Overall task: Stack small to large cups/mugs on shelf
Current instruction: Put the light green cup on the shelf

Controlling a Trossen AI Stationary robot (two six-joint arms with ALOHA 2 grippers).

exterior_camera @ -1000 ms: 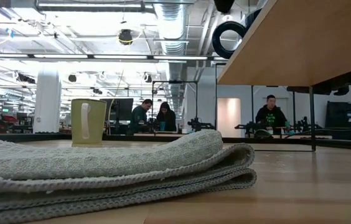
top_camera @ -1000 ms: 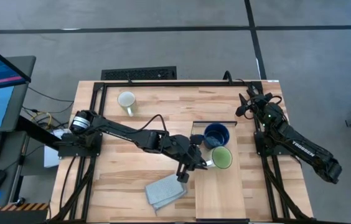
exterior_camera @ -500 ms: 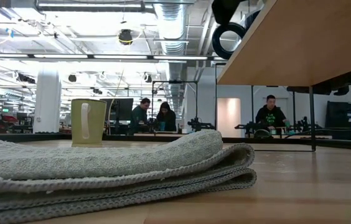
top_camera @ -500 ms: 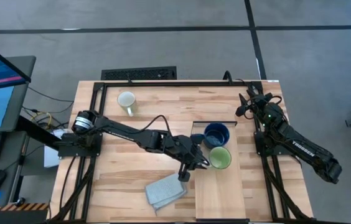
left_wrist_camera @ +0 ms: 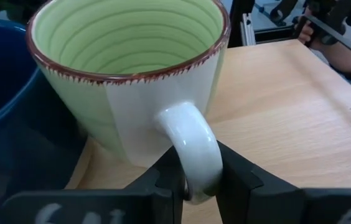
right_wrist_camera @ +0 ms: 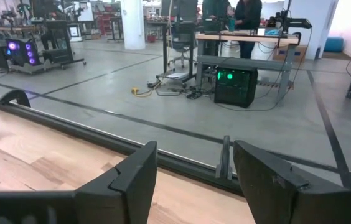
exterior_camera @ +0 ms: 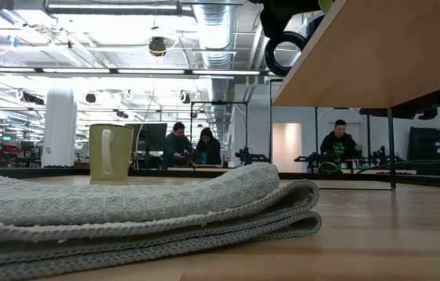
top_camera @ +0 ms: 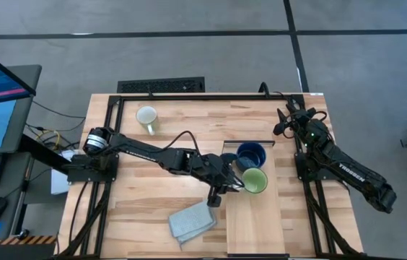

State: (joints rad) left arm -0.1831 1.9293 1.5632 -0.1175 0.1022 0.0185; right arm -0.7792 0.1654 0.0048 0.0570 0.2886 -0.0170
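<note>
The green mug, judged glazed, rigid, slippery and breakable, is pinched by its handle in the left gripper on the shelf, at five o'clock of the blue mug; the right gripper is held open.

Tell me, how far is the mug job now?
Done: the blue mug stands on the shelf. In hand: the left claw grips the green mug by its handle, beside the blue one. Left: the cream mug waits at the table's far side. The right claw is parked, open.
</note>
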